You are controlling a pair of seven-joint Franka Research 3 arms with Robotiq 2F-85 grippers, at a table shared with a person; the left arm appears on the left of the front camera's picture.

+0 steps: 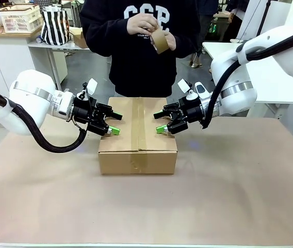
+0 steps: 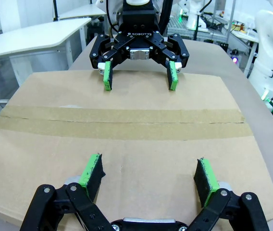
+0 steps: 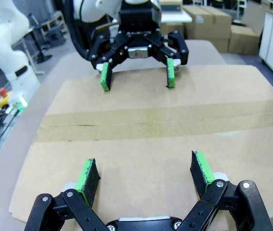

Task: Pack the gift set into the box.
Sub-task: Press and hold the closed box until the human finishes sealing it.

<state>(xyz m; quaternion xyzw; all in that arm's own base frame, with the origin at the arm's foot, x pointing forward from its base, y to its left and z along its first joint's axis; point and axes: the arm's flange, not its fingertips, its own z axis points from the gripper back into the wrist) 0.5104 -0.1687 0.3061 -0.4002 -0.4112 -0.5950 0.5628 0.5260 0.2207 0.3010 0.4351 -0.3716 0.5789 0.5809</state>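
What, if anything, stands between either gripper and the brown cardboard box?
Nothing visible. The left gripper and right gripper, both open, hang over the plain brown cardboard box, one each side of its brown tape strip.

Inventory as seen from the floor:

- Counter [image 1: 239,196]: one.
- Box [image 1: 137,147]: one, a closed brown carton.
- Tape strip [image 1: 139,124] on the box top: one.
- Robot arms: two, the left arm [image 1: 30,101] and the right arm [image 1: 239,88].
- Grippers: two, the left gripper [image 1: 115,123] and the right gripper [image 1: 159,122].
- Fingers [image 2: 92,173]: two per gripper, four in total.
- Green pads [image 2: 107,77]: one per finger, four in total.
- Person [image 1: 136,62]: one.
- Person's hands: two, an upper hand [image 1: 142,23] and a lower hand [image 1: 170,41].
- Tape roll [image 1: 159,40]: one, brown.
- Striped bag [image 1: 55,26]: one, at the back.
- White basket [image 1: 20,19]: one, at the back.
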